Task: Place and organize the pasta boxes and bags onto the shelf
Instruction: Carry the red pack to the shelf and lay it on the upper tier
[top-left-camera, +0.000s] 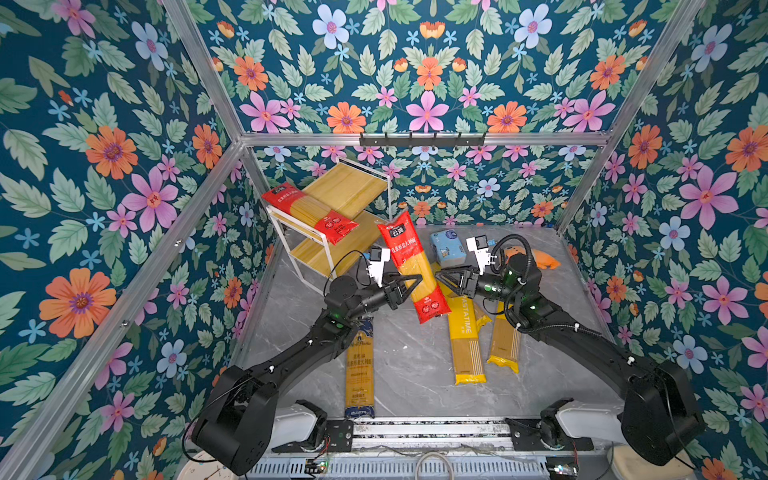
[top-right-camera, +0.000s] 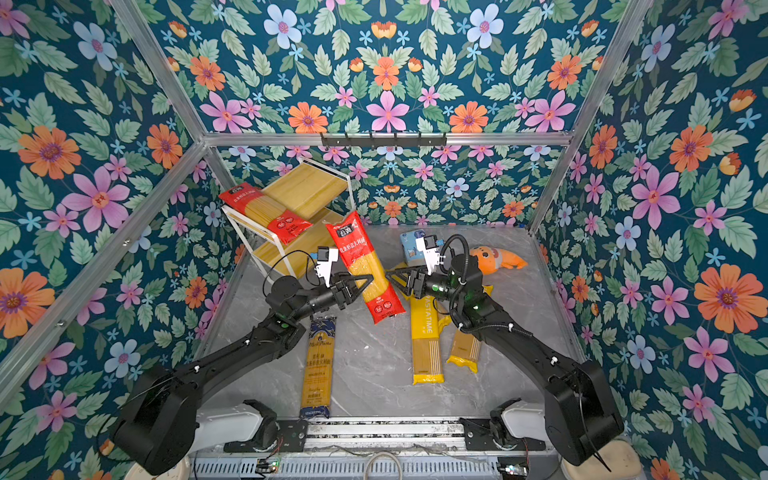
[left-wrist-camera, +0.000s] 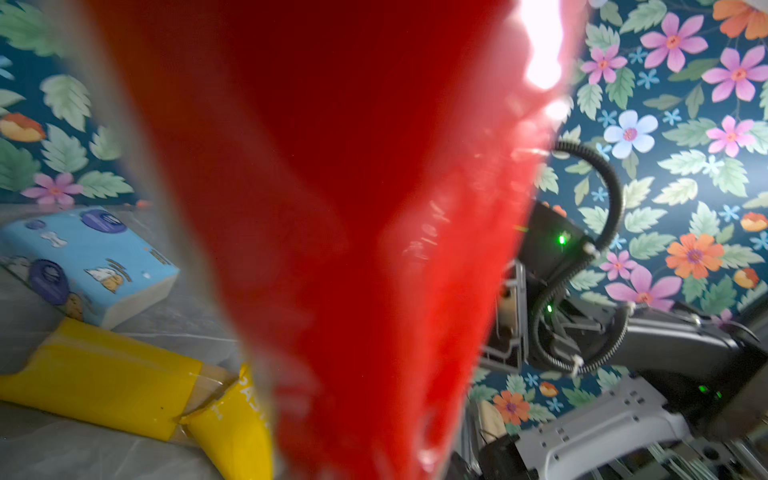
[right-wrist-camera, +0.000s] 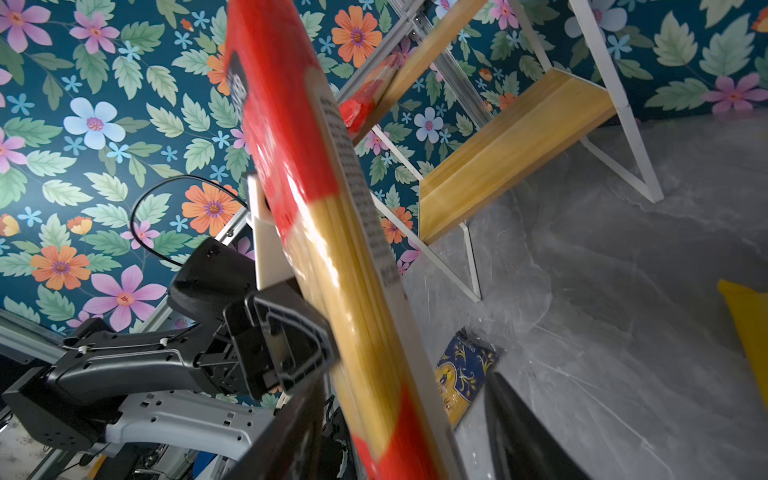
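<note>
Above the table (top-left-camera: 407, 361), my left gripper (top-left-camera: 415, 284) clamps the red pasta pack (top-left-camera: 409, 255) mid-air; my right gripper (top-left-camera: 440, 279) stands open, just beside it.

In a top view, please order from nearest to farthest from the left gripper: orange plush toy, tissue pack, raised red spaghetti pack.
1. Raised red spaghetti pack, held in left gripper.
2. Tissue pack, behind, rightward.
3. Orange plush toy, far right.

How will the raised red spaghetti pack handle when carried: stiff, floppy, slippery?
Probably stiff: the red pack looks straight end to end though the left gripper pinches only its middle. Likely slippery: its film throws glare in the left wrist view. Long and gripped at one spot, it may pivot when swung.
</note>
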